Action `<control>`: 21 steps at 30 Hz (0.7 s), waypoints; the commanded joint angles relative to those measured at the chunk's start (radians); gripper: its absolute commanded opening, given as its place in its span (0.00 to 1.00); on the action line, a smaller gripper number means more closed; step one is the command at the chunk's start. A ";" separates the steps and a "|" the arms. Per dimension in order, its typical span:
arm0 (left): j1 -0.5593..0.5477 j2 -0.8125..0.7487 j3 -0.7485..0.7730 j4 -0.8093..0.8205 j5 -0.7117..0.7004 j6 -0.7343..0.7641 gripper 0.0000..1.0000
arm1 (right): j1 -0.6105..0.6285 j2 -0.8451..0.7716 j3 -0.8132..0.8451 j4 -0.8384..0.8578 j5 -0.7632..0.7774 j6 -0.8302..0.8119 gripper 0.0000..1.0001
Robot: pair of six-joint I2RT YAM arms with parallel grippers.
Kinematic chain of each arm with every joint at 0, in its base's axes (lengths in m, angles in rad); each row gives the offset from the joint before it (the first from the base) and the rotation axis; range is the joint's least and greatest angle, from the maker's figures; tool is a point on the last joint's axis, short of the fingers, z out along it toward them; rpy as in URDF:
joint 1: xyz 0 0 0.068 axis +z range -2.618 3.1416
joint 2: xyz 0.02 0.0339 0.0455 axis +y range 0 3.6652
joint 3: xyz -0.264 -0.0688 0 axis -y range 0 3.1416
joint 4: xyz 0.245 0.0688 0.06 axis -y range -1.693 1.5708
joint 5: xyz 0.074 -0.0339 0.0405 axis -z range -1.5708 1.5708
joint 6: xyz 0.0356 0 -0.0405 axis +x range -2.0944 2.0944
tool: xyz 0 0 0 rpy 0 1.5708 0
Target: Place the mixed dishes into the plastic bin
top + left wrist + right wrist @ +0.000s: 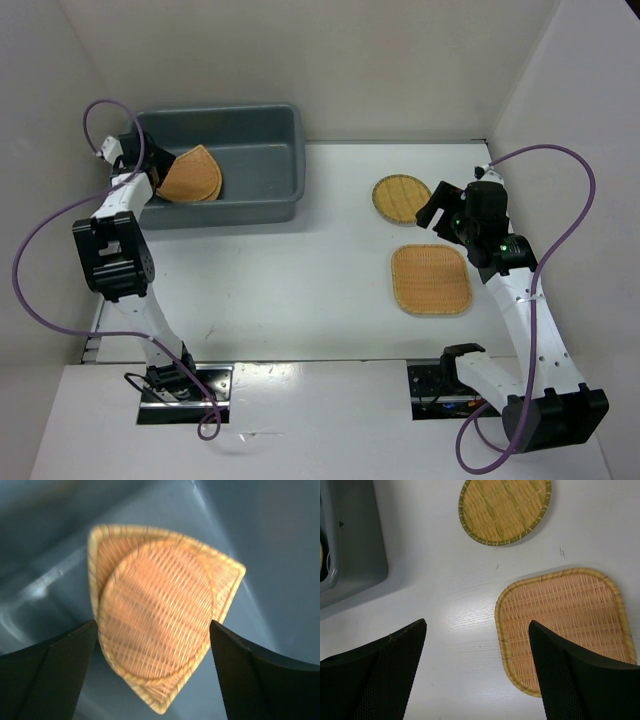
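My right tool (477, 625) hangs open over the surface. The square plate (565, 625) lies just beside it on the right, the small round plate (505, 510) farther ahead. My left tool (152, 624) (open too) is over the bin (270, 160), which holds two plates.

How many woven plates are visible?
4: round plate on triangular plate inside the bin; yellowish plate and square plate on the table. More may hide underneath.
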 commanded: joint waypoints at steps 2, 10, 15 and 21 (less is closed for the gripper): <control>0.009 -0.092 0.126 -0.013 -0.107 0.110 1.00 | -0.007 -0.004 0.003 0.002 -0.003 -0.020 0.88; 0.009 -0.336 0.117 0.085 0.305 0.274 1.00 | -0.016 0.031 0.003 0.022 0.006 -0.010 0.88; -0.232 -0.442 -0.001 0.094 0.591 0.286 1.00 | -0.047 0.134 0.025 -0.015 0.138 0.055 0.65; -0.587 -0.476 -0.206 0.141 0.633 0.276 1.00 | -0.146 0.214 0.003 -0.043 0.250 0.104 0.39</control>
